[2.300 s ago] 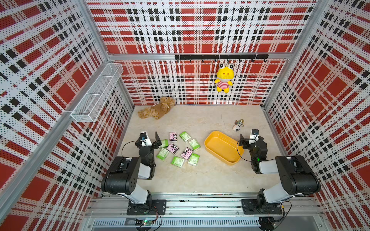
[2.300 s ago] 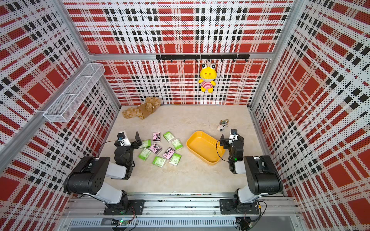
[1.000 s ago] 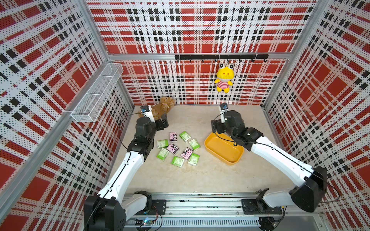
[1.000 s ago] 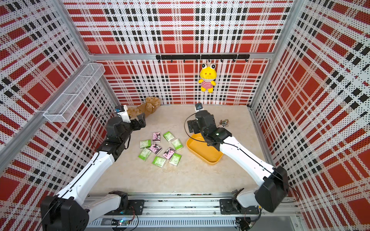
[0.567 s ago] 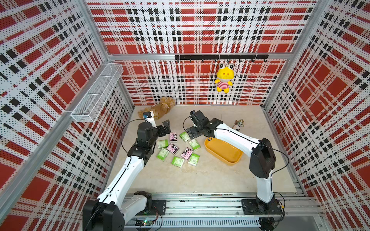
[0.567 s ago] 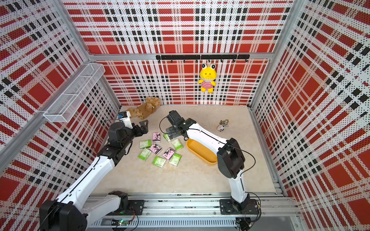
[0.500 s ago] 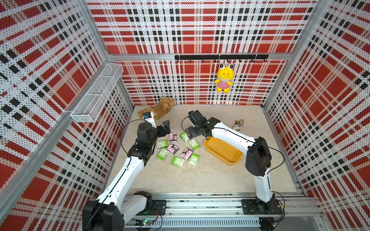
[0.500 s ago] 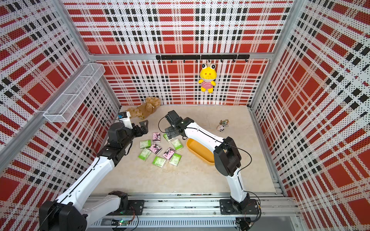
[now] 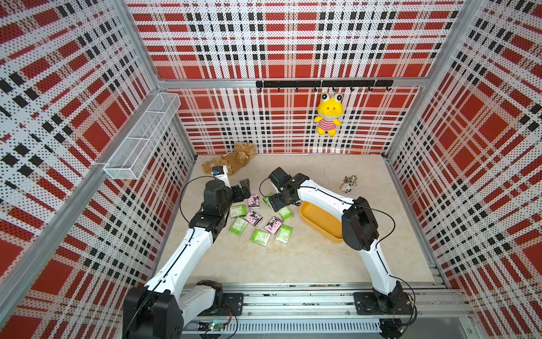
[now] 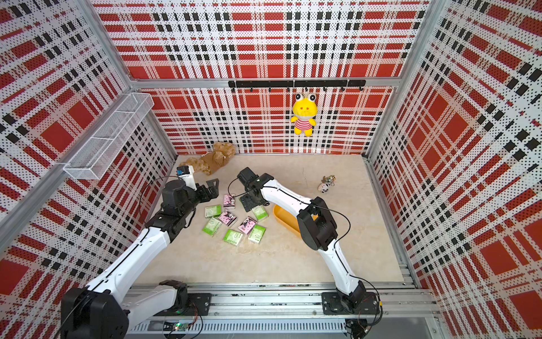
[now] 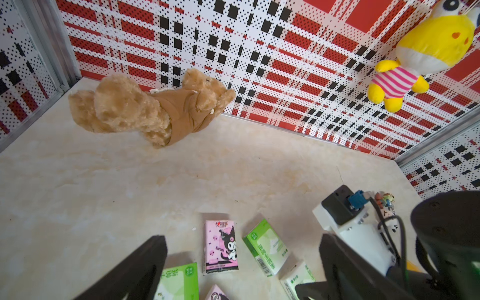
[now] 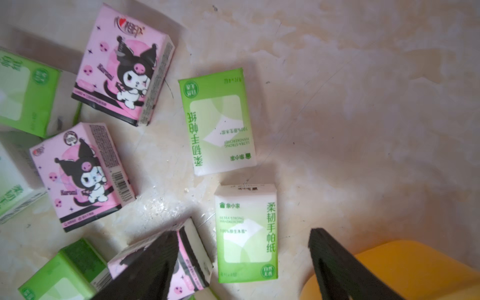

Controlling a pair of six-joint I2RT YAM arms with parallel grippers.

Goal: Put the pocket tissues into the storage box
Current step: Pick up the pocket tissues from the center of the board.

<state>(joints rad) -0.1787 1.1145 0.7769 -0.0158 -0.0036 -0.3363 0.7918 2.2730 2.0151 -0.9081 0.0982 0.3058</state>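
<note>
While the right tool hangs with jaws spread, a green packet lies on the bench between them, untouched, just beside the storage box — left tool gapes too.

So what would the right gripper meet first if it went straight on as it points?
Probably the green-and-white tissue packet lying flat beside the yellow storage box: the right gripper points down at it, jaws open to either side. How far above it is unclear.
</note>
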